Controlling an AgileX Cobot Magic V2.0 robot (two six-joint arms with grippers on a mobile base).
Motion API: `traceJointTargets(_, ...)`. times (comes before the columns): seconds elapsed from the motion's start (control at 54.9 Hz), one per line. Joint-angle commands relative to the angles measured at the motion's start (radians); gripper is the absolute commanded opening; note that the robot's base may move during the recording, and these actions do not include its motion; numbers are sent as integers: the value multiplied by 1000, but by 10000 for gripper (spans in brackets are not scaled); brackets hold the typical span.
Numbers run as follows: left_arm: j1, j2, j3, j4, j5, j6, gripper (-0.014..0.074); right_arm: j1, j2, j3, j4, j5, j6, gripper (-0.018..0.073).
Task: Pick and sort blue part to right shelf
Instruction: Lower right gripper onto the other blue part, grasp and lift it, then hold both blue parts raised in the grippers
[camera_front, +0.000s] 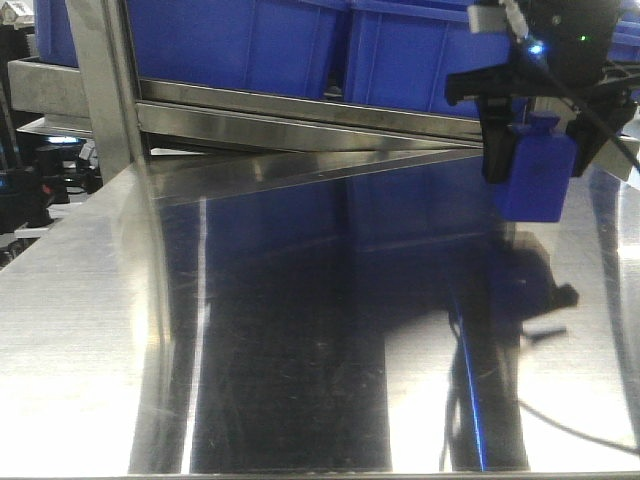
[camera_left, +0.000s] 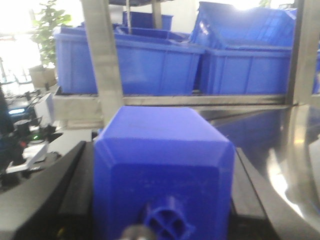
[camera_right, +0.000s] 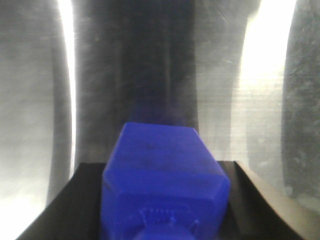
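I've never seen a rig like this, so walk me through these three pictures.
It is a two-armed robot. The front view looks across a shiny steel table to a shelf of blue bins; the right gripper hangs over the table, shut on a blue part. The other two cameras sit on the wrists. The right one looks down past that part at the table. The left one faces the bins, and the left gripper holds a second blue part.

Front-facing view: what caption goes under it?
The right gripper holds the blue part above the shiny table, near blue bins.
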Motion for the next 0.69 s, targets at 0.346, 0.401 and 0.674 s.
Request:
traceJointTargets(0.346, -7, -47, -29, 18, 7, -11, 242, 67, -494, 376, -99, -326, -13, 248)
traceJointTargets(0.401, -7, -47, -29, 18, 7, -11, 242, 67, -559, 439, -107, -370, -13, 248)
traceJointTargets(0.674, -7, -47, -29, 18, 9, -11, 242, 67, -895, 730, -150, -506, -14, 248)
